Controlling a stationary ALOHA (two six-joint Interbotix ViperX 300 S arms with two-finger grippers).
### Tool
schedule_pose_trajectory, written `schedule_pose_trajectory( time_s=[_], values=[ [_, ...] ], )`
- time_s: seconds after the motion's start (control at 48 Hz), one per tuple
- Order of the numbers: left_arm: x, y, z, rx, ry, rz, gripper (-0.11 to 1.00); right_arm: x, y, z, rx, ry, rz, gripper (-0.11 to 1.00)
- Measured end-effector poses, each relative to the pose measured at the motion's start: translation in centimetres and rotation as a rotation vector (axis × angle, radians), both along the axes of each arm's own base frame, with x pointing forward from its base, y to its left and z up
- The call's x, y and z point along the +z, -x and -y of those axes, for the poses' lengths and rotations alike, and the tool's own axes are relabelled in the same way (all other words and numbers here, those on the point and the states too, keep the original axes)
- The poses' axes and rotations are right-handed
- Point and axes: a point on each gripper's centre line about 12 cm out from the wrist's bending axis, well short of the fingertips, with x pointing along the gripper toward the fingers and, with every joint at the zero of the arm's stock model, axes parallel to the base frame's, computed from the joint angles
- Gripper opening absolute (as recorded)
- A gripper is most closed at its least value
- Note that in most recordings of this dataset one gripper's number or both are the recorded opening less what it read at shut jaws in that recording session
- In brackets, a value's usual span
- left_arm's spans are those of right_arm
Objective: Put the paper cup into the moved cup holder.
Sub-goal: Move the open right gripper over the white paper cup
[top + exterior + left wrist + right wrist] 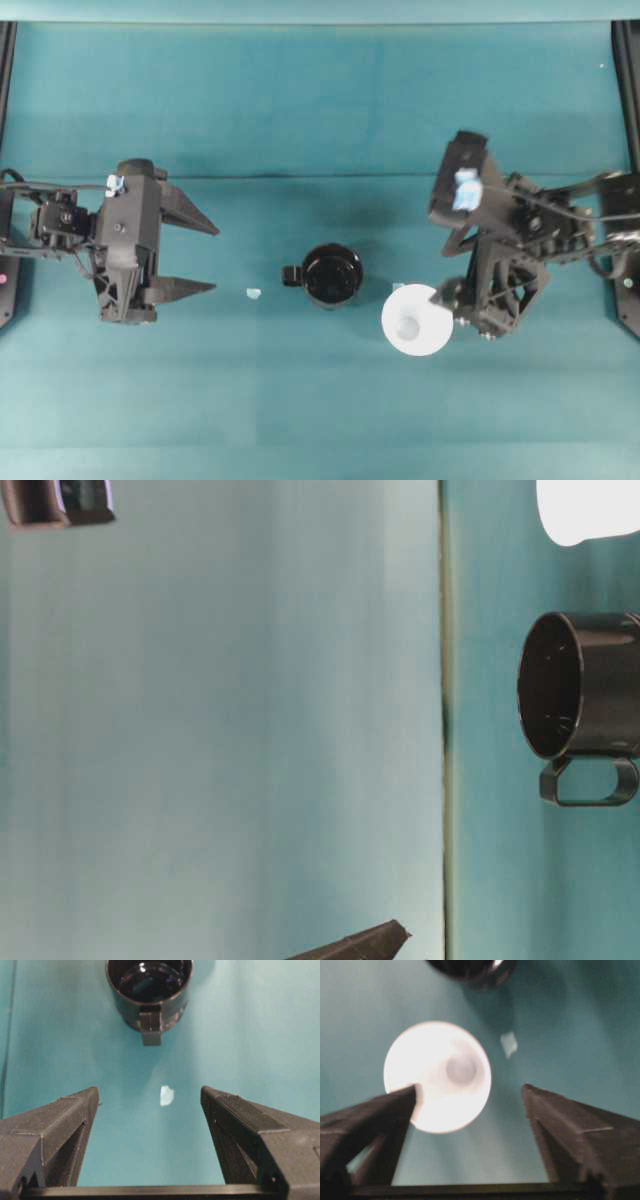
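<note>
Overhead: cup (416, 320) stands just right of holder (331, 275), not in it. Left gripper (197, 256) spread wide, empty, well clear.

Right wrist: right gripper (469, 1091) wide, nothing gripped.

Judgement: cup unseated; next, regrasp and lift over holder.

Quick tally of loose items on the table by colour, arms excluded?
White: 3 - paper cup, paper scrap, second scrap
Black: 1 - cup holder
Total: 4
</note>
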Motion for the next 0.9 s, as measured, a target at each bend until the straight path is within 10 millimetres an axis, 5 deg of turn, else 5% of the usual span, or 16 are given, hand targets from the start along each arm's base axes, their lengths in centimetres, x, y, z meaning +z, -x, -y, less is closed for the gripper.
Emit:
schedule_pose_trajectory(
  time_s=[0.563,0.897],
  values=[
    [-0.2,0.1,0.0,0.001,0.001,-0.012,0.84,-6.0,-1.8,-0.6,-0.063,-0.02,-0.198,0.96],
    [-0.2,0.0,0.0,0.002,0.003,-0.012,0.84,-7.2,-2.1,0.3,-0.088,-0.017,-0.185,0.95]
  ],
)
